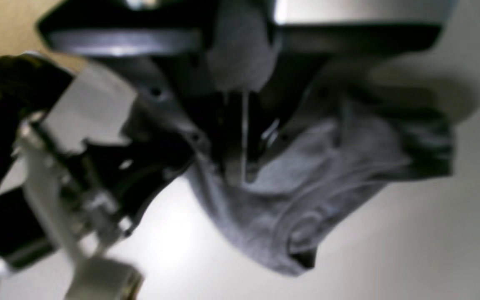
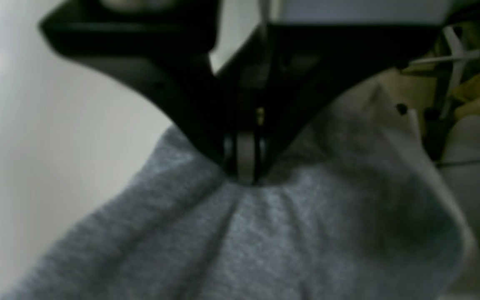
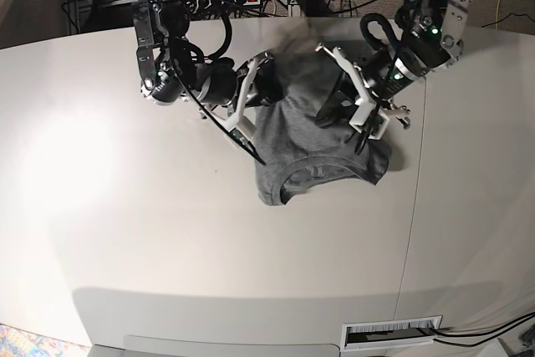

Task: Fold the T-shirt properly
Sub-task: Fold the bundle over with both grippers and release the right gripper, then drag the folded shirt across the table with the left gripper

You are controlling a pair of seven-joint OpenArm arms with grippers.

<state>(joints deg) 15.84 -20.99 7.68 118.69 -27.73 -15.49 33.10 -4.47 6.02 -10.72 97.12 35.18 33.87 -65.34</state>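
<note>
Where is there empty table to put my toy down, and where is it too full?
The table looks bare left of the T-shirt in the base view, below the right gripper, and also between the shirt's collar and the near edge. Right of the shirt is bare too. It's crowded over the shirt, where that gripper and the left gripper are.

And here the scene is taken in from high above by the base view, angled down over the pale surface point(image 3: 167, 232), both arms entering at its far edge. From the left wrist, a close look is given past the dark tool point(image 1: 244, 141) onto the grey shirt point(image 1: 306, 158). Closer still is the right wrist view, filled low down by cloth below its tool point(image 2: 244, 154). The shirt is shared by all three!
</note>
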